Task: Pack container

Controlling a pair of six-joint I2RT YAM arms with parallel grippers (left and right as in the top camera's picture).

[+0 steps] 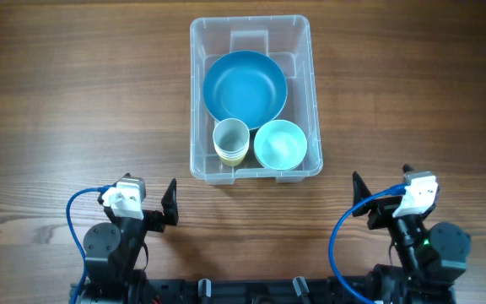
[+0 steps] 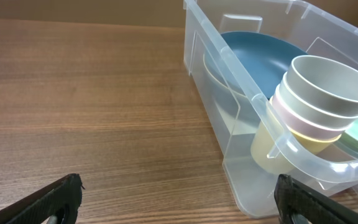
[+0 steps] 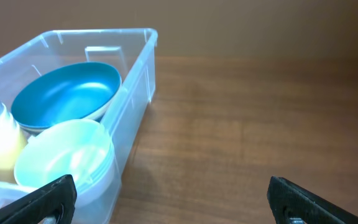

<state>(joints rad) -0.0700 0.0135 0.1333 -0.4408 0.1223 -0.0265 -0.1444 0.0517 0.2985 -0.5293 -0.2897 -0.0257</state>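
From left wrist and overhead, nested cups inside container.

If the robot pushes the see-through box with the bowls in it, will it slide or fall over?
It would probably slide: the container is low and wide, flat on the smooth table. It is likely light, holding only a blue bowl, a pale bowl and stacked cups. The tall cups might wobble.
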